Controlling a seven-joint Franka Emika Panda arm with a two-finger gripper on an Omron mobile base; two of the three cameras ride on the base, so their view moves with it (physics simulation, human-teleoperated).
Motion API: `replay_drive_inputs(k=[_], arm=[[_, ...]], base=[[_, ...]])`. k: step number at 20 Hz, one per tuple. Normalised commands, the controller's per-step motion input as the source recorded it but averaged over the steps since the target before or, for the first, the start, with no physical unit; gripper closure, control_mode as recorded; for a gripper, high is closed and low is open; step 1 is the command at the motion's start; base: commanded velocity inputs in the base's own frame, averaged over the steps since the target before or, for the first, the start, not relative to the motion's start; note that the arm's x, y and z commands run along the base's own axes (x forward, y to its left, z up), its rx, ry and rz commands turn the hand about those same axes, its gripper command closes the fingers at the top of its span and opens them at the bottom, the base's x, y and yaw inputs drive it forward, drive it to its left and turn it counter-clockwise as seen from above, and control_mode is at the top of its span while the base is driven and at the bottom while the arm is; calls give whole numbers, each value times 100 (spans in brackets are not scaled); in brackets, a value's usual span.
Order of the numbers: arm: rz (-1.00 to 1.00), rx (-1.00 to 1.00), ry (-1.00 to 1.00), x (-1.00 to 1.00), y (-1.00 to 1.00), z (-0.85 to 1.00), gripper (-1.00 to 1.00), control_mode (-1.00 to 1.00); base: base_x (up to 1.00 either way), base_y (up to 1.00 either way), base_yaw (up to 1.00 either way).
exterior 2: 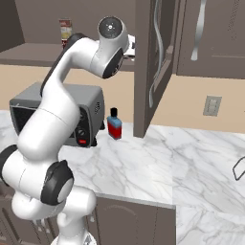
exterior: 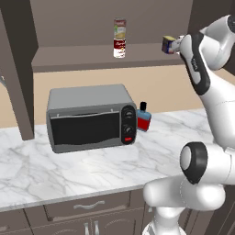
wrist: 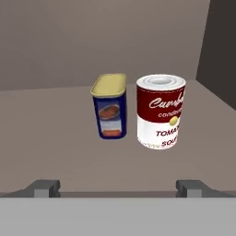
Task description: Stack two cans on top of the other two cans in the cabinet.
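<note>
The gripper (wrist: 118, 186) is hovering with jaws wide apart and empty; just ahead the blue-and-yellow can (wrist: 109, 107) and the red-and-white soup can (wrist: 160, 112) are standing nearly touching on the cabinet shelf (wrist: 46, 124), so closing in risks toppling the neighbour.

A grey toaster oven (exterior: 89, 117) with a dark glass door and black knobs stands on the white marbled counter (exterior: 92, 170). A small red bottle with a black cap (exterior: 144, 120) stands just beside it at its 3 o'clock. Brown drawer fronts with metal handles (exterior: 89, 205) run below the counter edge; a wall outlet (exterior 2: 212, 105) sits on the beige backsplash.
</note>
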Motion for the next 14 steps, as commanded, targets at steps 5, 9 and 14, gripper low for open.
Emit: replay_drive_inputs(k=[5,9,14], arm=[[-7,-3,1,28,-17,-14,-100,-100],[-7,-2,1,27,-24,-12,-100,-100],[-5,0,0,23,-17,-5,-100,-100]], base=[[0,0,0],[0,0,0],[0,0,0]])
